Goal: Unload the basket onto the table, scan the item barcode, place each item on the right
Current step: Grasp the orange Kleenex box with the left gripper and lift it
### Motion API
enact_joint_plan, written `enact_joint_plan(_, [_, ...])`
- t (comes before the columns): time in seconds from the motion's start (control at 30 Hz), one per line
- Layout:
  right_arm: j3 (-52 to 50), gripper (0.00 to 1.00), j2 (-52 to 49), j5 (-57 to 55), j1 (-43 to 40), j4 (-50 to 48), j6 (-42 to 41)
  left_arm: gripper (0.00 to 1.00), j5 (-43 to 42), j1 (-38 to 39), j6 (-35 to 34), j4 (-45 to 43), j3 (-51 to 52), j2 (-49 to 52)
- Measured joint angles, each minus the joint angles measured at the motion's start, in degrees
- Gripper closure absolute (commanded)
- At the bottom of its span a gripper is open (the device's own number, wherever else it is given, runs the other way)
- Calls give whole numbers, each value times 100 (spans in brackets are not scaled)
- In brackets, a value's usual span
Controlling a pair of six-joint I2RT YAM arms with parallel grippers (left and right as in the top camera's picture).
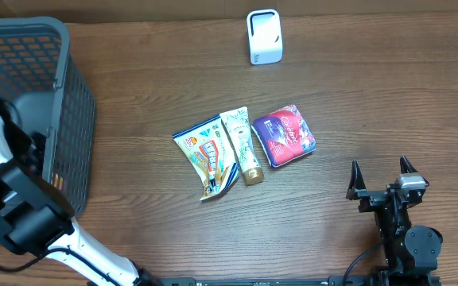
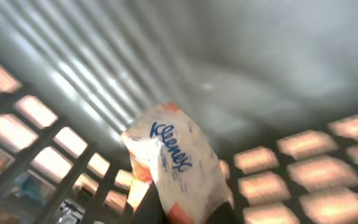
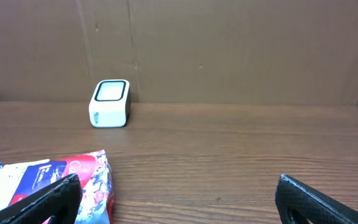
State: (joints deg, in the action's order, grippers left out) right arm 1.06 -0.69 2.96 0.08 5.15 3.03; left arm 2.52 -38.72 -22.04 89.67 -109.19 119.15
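Overhead: the left arm is reaching into the grey basket, far left of the white scanner. The right fingers are standing wide, well right of it.

Left wrist: the left fingers are pinching a Kleenex pack, its long axis pointing up-left from them.

Right wrist: the scanner is standing ahead-left, well apart.

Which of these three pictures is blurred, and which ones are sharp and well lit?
Left wrist view: strong motion blur, the basket smeared into streaks, bright light through its mesh, yet the lettering on the Kleenex pack is readable. Overhead view: sharp, evenly lit, with soft shadows. Right wrist view: sharp on the scanner, no glare.
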Motion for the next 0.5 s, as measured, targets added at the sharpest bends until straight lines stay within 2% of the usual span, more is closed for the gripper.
enact_joint_plan(0.1, [0, 0, 0, -2, 0, 0, -2, 96, -114, 0, -2, 568, -1281, 0])
enact_joint_plan(0.23, [0, 0, 0, 0, 0, -4, 0, 96, -459, 0, 107, 664, -2433, -160])
enact_joint_plan(0.5, [0, 0, 0, 0, 0, -2, 0, 96, -831, 249, 105, 673, -3049, -1445])
